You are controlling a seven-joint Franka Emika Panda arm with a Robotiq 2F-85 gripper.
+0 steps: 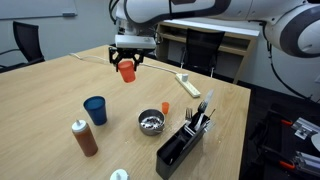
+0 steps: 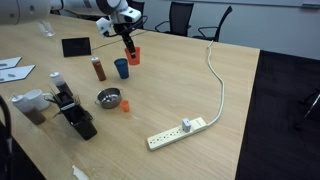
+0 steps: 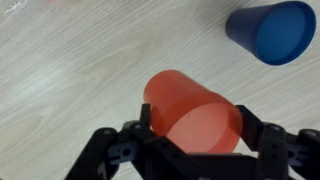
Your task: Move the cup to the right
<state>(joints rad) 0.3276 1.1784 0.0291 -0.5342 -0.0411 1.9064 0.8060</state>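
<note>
The small orange-red cup hangs in my gripper above the wooden table, clear of the surface. It shows in both exterior views. In the wrist view the cup fills the space between my two black fingers, which press on its sides. My gripper is shut on the cup. The dark blue cup stands on the table below and nearer the camera; it also shows in the wrist view at the top right.
A brown bottle with a white cap stands near the blue cup. A small metal bowl, a small orange piece, a black organiser with utensils and a white power strip lie on the table. Office chairs stand behind.
</note>
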